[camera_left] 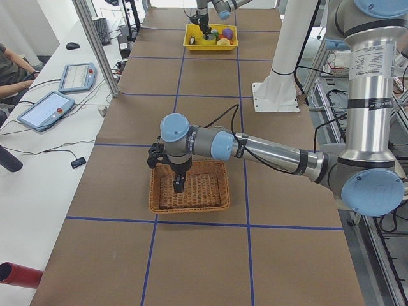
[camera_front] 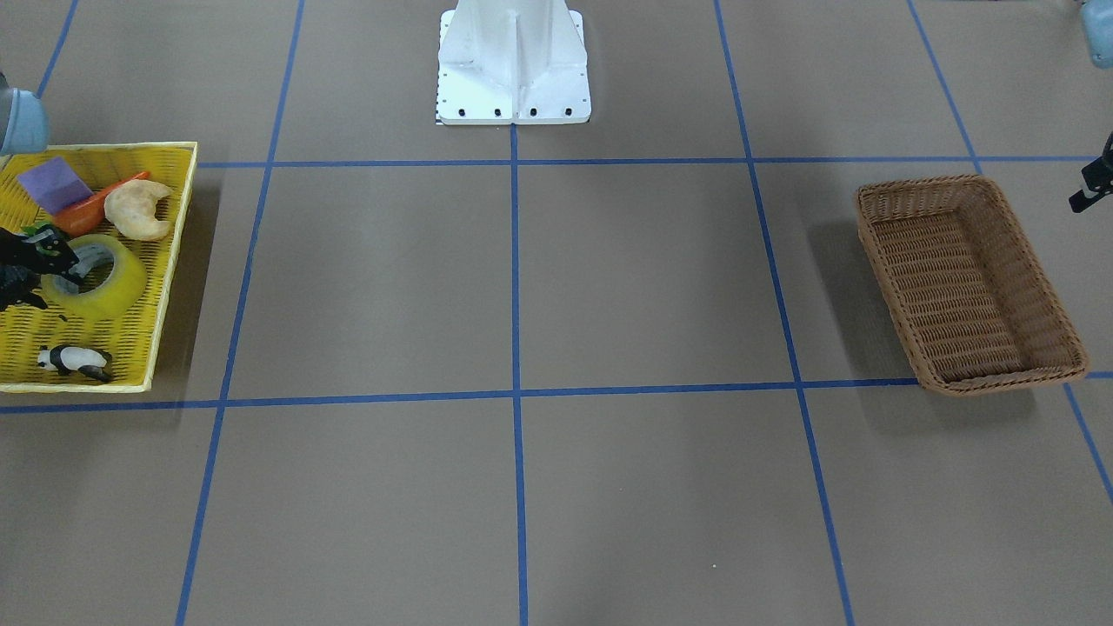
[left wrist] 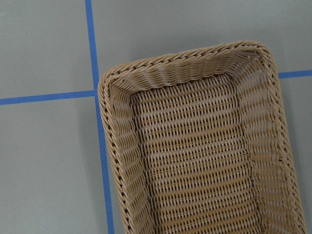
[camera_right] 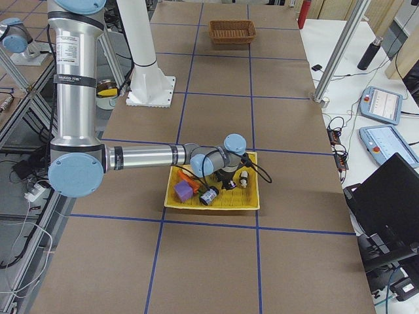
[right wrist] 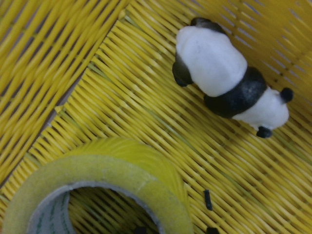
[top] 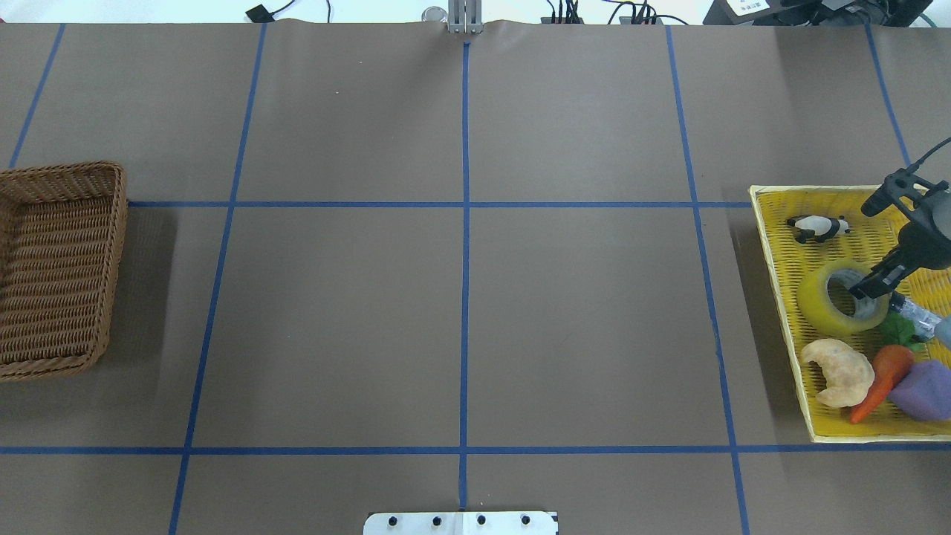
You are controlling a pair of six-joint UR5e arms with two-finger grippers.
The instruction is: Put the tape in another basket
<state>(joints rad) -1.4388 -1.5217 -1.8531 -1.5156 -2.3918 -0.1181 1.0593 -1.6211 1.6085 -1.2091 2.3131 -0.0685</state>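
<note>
The tape (top: 821, 301), a yellow translucent roll with a white core, lies flat in the yellow mesh basket (top: 780, 297) at the table's right end. It also shows in the front view (camera_front: 117, 283) and the right wrist view (right wrist: 122, 165). My right gripper (top: 865, 291) is low over the roll and open, with one finger inside the core and the other beyond the roll's wall. The brown wicker basket (top: 111, 245) stands empty at the left end. My left gripper (camera_left: 179, 187) hovers over it; I cannot tell whether it is open or shut.
In the mesh basket lie a toy panda (top: 817, 227), a croissant (top: 839, 368), a carrot (top: 884, 375), a purple block (top: 921, 390) and a small bottle (top: 917, 316). The white robot base (camera_front: 513, 61) stands at mid-table on the robot's side. Blue tape lines grid the brown table.
</note>
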